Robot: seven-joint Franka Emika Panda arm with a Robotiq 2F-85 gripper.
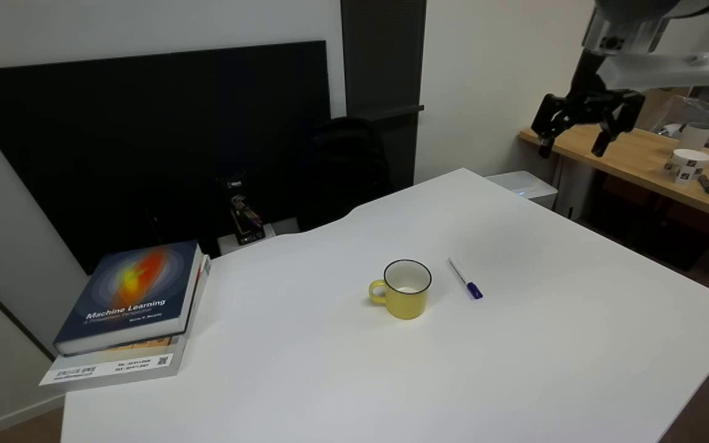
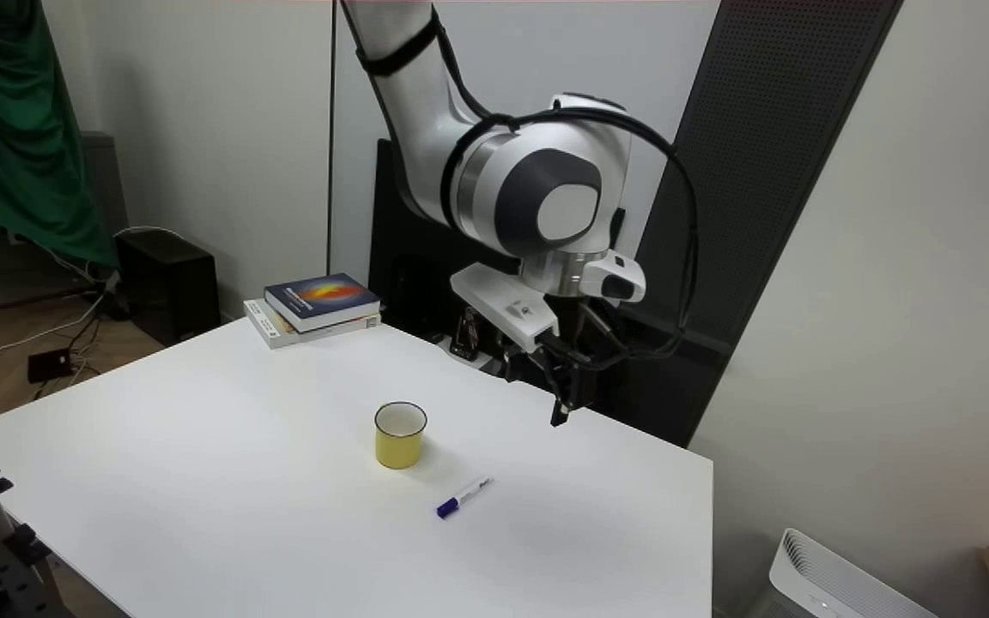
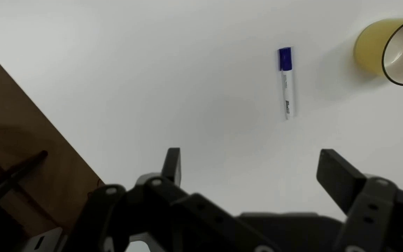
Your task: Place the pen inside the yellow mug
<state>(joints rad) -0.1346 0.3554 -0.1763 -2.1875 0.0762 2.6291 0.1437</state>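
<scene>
Black jaws hang raised, spread wide, nothing between them. Out ahead, the pen (image 3: 287, 83) lies flat on the white counter (image 1: 268, 369), blue at one end, near the upright mug (image 1: 407, 301) but not touching. I'd judge the pen light, stiff and slick, apt to roll; take it mid-barrel, across its length.

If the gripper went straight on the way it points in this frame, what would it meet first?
Most likely the white tabletop: the open gripper points down toward it. The blue-capped pen shows higher up in the wrist view; depth is unclear, so meeting it can't be ruled out.
</scene>
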